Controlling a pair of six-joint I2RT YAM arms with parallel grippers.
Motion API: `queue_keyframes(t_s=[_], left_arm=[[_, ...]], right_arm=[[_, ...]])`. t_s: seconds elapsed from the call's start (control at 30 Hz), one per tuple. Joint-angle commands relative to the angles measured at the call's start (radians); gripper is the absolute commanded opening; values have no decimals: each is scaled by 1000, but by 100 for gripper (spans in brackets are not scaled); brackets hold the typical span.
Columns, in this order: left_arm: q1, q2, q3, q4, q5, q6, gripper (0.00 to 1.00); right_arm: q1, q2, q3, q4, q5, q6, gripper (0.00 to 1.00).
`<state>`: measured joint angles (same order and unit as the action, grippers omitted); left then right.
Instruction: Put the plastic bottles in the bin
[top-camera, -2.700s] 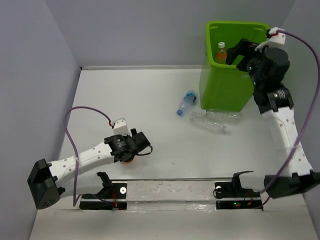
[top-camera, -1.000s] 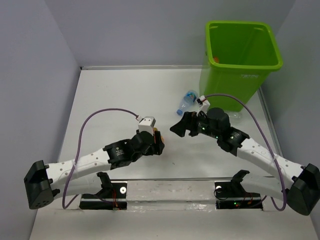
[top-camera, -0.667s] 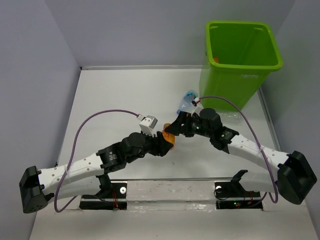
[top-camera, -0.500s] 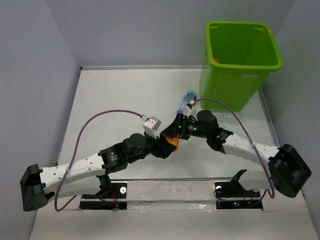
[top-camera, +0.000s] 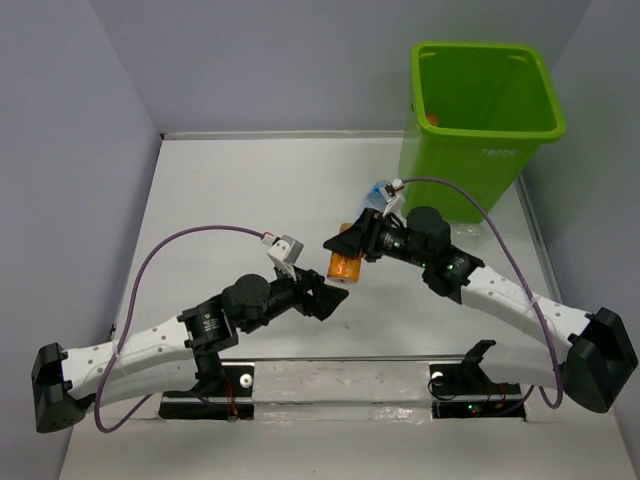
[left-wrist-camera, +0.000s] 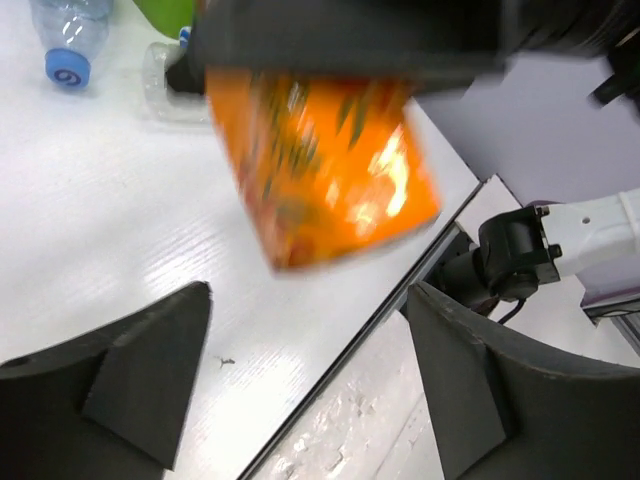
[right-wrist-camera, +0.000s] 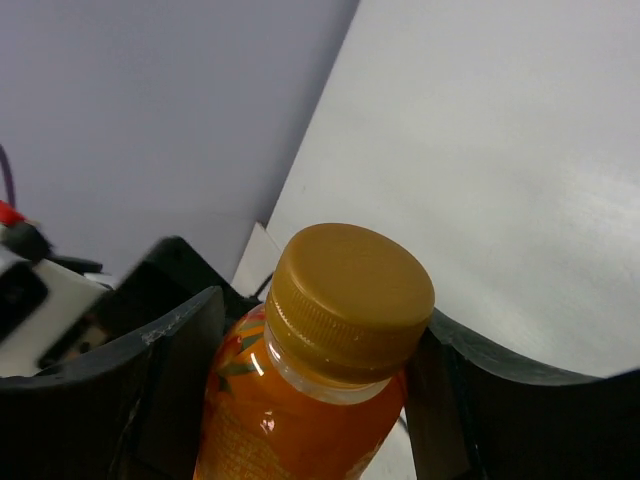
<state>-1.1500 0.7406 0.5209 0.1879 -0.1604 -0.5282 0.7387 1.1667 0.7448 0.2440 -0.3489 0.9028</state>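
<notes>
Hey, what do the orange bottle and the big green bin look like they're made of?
The orange bottle: likely clear glossy plastic, since highlights shine on its see-through neck; its ridged cap looks like matte plastic. The bin: probably smooth moulded plastic, uniformly lime with a soft sheen.

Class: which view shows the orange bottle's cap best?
The right wrist view: the cap fills mid-frame, sharp. The left wrist view shows only the blurred body of the bottle; the top view, a small orange patch.
</notes>
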Motion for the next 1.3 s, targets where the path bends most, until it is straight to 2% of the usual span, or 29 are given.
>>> queue_keyframes(t_s=[0.0, 0.13, 0.23, 0.27, 0.3, 0.33, 0.4, 0.43, 0.47, 0.5, 0.57, 0.6, 0.67, 0.7, 0.73, 0.8, 1.0, 1.1, 1.13, 1.27], left_arm=[[3, -56, -22, -48, -25, -4, 94], [3, -113, -12, -74, -62, -7, 99], [3, -113, -4, -65, -171, -12, 99], [3, -81, 20, -76, -239, -9, 99], [6, -57, 39, -82, -276, -4, 99], [9, 7, 59, -87, -304, 0, 99], [22, 86, 129, -97, -373, 11, 99], [33, 123, 149, -91, -369, 26, 99], [76, 200, 189, -64, -352, 37, 99], [102, 244, 208, -45, -290, 48, 99], [169, 366, 244, 13, -199, 65, 99], [234, 411, 284, 27, -130, 68, 99], [289, 544, 365, 44, -111, 92, 99], [300, 590, 399, 41, -104, 106, 99], [306, 676, 431, 39, -96, 118, 99], [326, 748, 520, 38, -74, 140, 99], [372, 989, 718, 27, 24, 181, 99], [378, 1089, 815, -10, 73, 221, 99], [380, 1133, 852, -24, 71, 230, 99], [397, 1224, 927, -24, 81, 227, 99]], right_arm=[[-7, -56, 229, -125, 190, -192, 30], [-18, -52, 448, -241, 292, -338, 26], [-41, -45, 669, -328, 477, -474, 26], [-41, -38, 785, -339, 541, -573, 26], [-41, -27, 839, -350, 614, -631, 26], [-51, 3, 888, -347, 757, -745, 26], [-62, 62, 994, -344, 903, -882, 26], [-79, 101, 1092, -324, 1044, -972, 26], [-99, 181, 1134, -312, 1091, -1113, 26], [-164, 218, 1171, -301, 1114, -1165, 26], [-257, 276, 1246, -299, 1090, -1200, 26], [-342, 325, 1264, -299, 1072, -1193, 26], [-403, 376, 1324, -304, 1032, -1183, 29], [-419, 427, 1340, -310, 1021, -1188, 40], [-438, 450, 1350, -322, 1001, -1217, 71], [-449, 511, 1419, -389, 989, -1228, 99], [-449, 435, 1380, -518, 889, -1090, 99], [-449, 296, 1248, -538, 788, -963, 92], [-449, 207, 1148, -534, 710, -879, 88], [-440, 49, 856, -460, 492, -722, 84]])
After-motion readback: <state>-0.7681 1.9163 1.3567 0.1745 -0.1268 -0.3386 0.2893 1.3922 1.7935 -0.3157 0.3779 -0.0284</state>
